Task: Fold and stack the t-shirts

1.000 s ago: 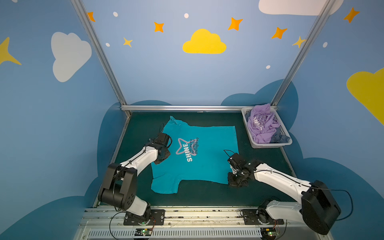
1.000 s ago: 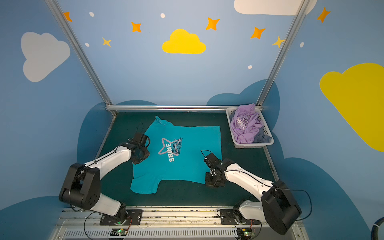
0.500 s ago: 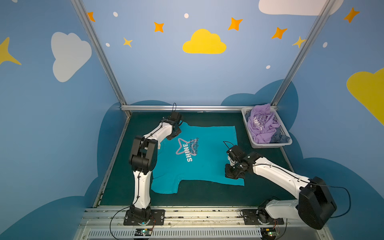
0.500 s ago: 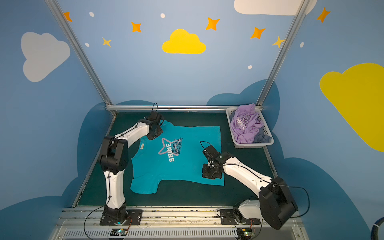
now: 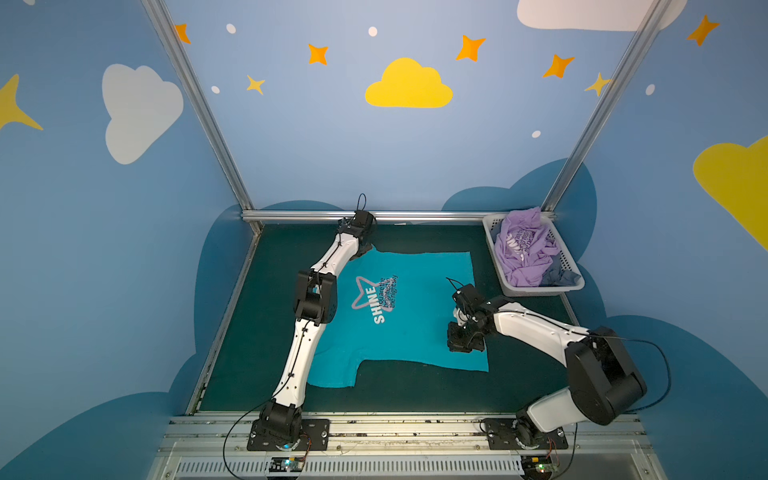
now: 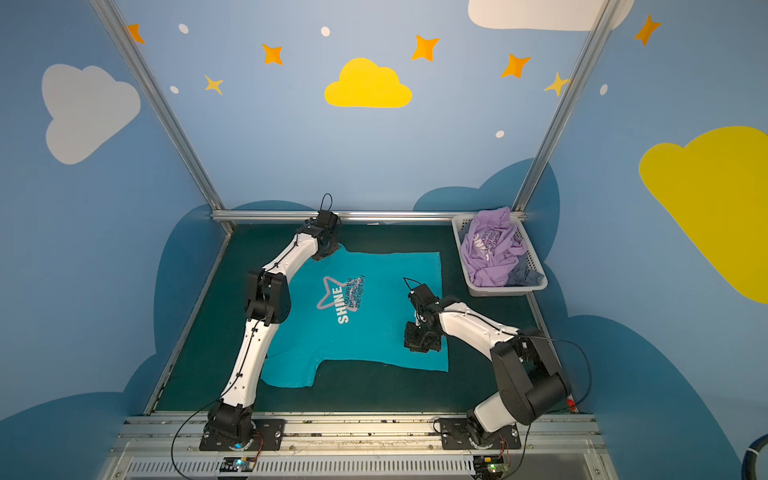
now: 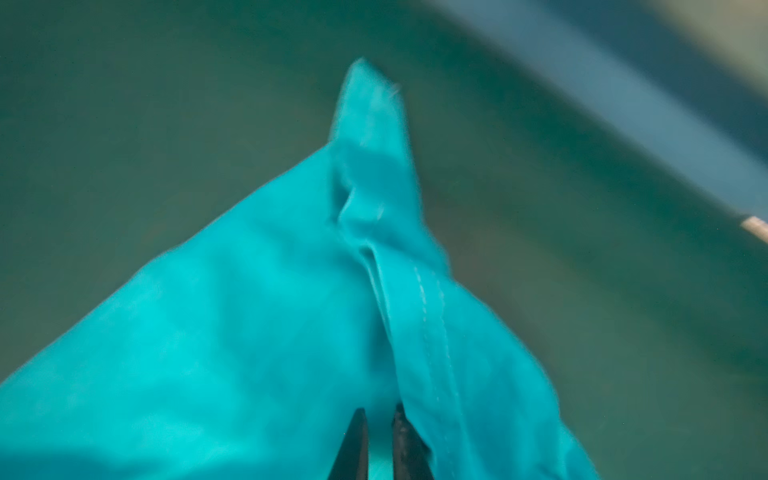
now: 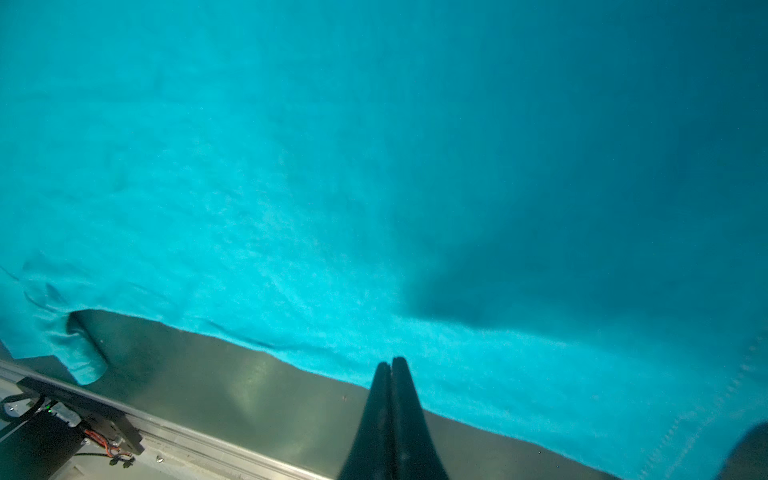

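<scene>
A teal t-shirt (image 5: pixel 415 324) (image 6: pixel 374 332) printed with "SHINE" lies spread flat on the dark green mat (image 5: pixel 415 395). My left gripper (image 5: pixel 362 246) (image 6: pixel 326 251) is at the shirt's far left sleeve, close to the back rail. In the left wrist view it (image 7: pixel 380 409) is slightly open at the bunched teal cloth (image 7: pixel 249 332), with the sleeve hem draped over one finger. My right gripper (image 5: pixel 461 340) (image 6: pixel 419 340) sits low over the shirt near its near right hem. It (image 8: pixel 392 360) is shut with nothing in it. A lavender t-shirt (image 5: pixel 521 253) (image 6: pixel 490 249) lies crumpled in the basket.
The white perforated basket (image 5: pixel 540 290) (image 6: pixel 498 291) stands at the back right corner and also holds a grey-blue cloth (image 5: pixel 559 276). A metal rail (image 5: pixel 415 215) borders the mat at the back. The arms' base rail runs along the front.
My left arm swung from the shirt's left edge up to the far sleeve by the back rail. My right gripper shifted slightly inward over the shirt.
</scene>
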